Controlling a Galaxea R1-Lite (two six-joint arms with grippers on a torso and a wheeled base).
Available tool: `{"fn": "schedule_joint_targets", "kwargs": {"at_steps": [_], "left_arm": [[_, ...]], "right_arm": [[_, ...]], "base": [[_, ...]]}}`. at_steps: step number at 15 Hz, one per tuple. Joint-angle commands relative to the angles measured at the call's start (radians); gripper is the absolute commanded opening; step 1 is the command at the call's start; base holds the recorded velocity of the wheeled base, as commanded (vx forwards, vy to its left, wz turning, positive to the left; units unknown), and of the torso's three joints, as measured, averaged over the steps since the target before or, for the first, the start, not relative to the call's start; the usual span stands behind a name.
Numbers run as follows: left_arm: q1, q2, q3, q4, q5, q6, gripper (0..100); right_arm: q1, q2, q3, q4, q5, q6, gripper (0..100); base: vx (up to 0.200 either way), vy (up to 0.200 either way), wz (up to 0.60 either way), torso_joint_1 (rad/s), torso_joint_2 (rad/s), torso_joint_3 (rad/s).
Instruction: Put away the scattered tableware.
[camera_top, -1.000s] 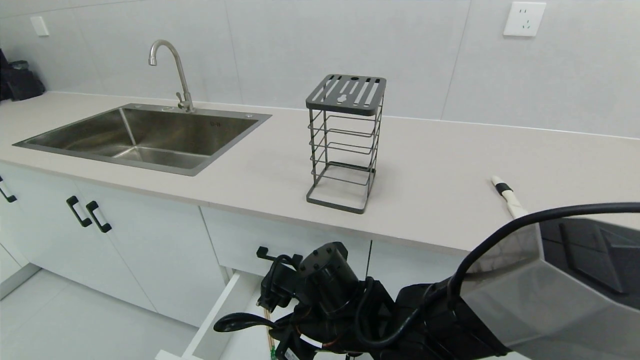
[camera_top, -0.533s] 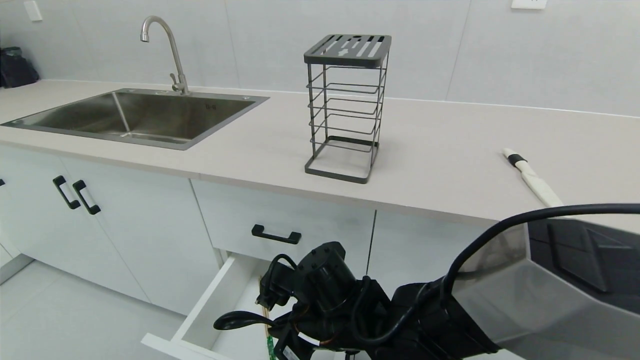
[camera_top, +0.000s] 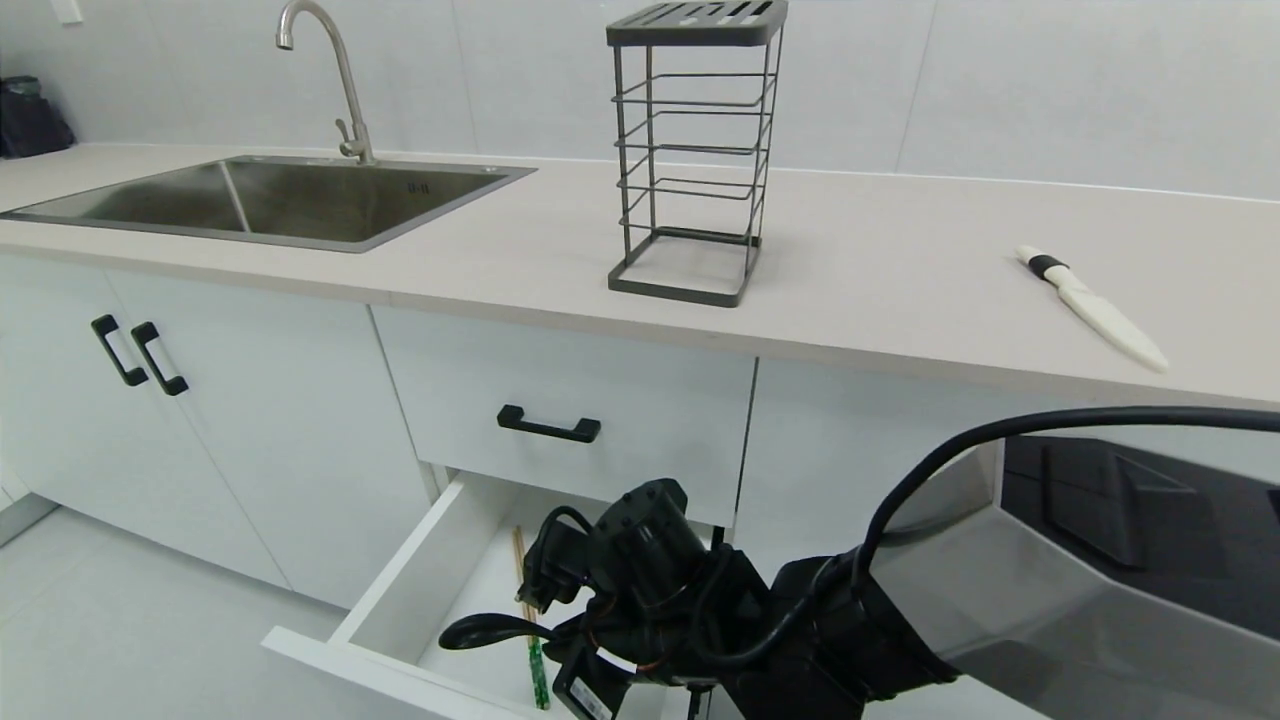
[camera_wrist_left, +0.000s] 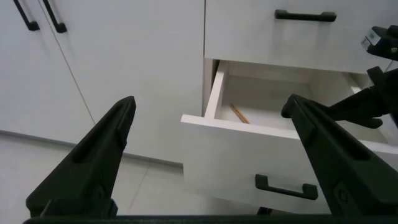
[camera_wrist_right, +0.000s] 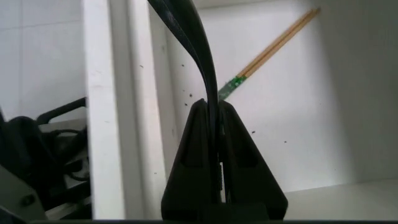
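My right gripper (camera_top: 570, 640) is shut on the handle of a black spoon (camera_top: 480, 631), held over the open white drawer (camera_top: 398, 572) below the counter. In the right wrist view the spoon handle (camera_wrist_right: 186, 43) rises from between the shut fingers (camera_wrist_right: 205, 137). A pair of wooden chopsticks (camera_top: 522, 570) with green ends lies on the drawer floor; they show as chopsticks (camera_wrist_right: 277, 46) behind the handle. A white knife (camera_top: 1090, 305) with a black band lies on the counter at the right. My left gripper (camera_wrist_left: 214, 162) is open, out in front of the drawer (camera_wrist_left: 249, 127).
A dark wire rack (camera_top: 690, 150) stands mid-counter, and a steel sink (camera_top: 270, 195) with a faucet (camera_top: 320, 60) lies at the left. A shut drawer with a black handle (camera_top: 548, 427) sits above the open one. Cabinet doors (camera_top: 200, 400) are at the left.
The head camera has dropped, so the counter sits higher in the picture and the open drawer shows more. The right gripper still holds the spoon over the drawer.
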Motion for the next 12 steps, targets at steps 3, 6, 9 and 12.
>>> {"fn": "schedule_joint_targets", "kwargs": {"at_steps": [3, 6, 9, 12], "left_arm": [[0.000, 0.000, 0.000, 0.000, 0.000, 0.000, 100], [0.000, 0.000, 0.000, 0.000, 0.000, 0.000, 100], [0.000, 0.000, 0.000, 0.000, 0.000, 0.000, 100], [0.000, 0.000, 0.000, 0.000, 0.000, 0.000, 100]], "right_arm": [[-0.011, 0.034, -0.024, -0.001, 0.000, -0.005, 0], [-0.028, 0.037, -0.044, 0.004, 0.000, -0.030, 0], [-0.029, 0.063, -0.062, 0.003, 0.000, -0.030, 0], [-0.043, 0.123, -0.134, -0.001, -0.004, -0.031, 0]], "base": [[0.000, 0.000, 0.00, -0.033, 0.24, 0.056], [0.000, 0.000, 0.00, -0.004, 0.03, 0.014], [0.000, 0.000, 0.00, 0.000, 0.00, 0.000], [0.000, 0.000, 0.00, 0.000, 0.00, 0.000]]}}
